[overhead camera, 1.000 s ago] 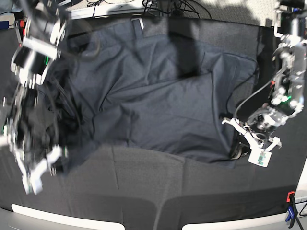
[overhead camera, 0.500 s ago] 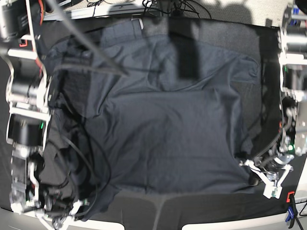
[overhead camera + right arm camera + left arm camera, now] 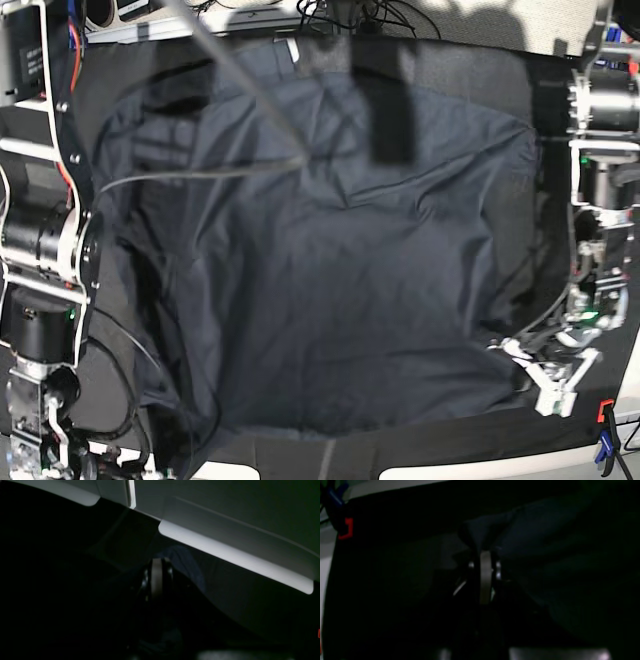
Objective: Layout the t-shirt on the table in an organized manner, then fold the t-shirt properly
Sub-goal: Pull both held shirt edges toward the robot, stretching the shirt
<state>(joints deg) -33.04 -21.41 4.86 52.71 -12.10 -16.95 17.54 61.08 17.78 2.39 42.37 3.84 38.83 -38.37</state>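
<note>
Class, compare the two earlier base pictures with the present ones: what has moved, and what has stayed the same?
Both grippers have pulled the t-shirt toward the table's near edge, spreading it from a smaller, rumpled sheet into a broad flat sheet. The left gripper dropped lower, near that edge, while the right gripper stayed higher. Unchanged: both stay shut on the t-shirt's hem, and the clamp keeps its corner.

Right pincer (image 3: 156, 566) cut off by base view's bottom edge

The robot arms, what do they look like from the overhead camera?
Both arms are built from black cylindrical motor blocks joined by white brackets, with black cables looping alongside. The left gripper has white fingers. The right arm shows a small green light and red wiring near its top.
</note>
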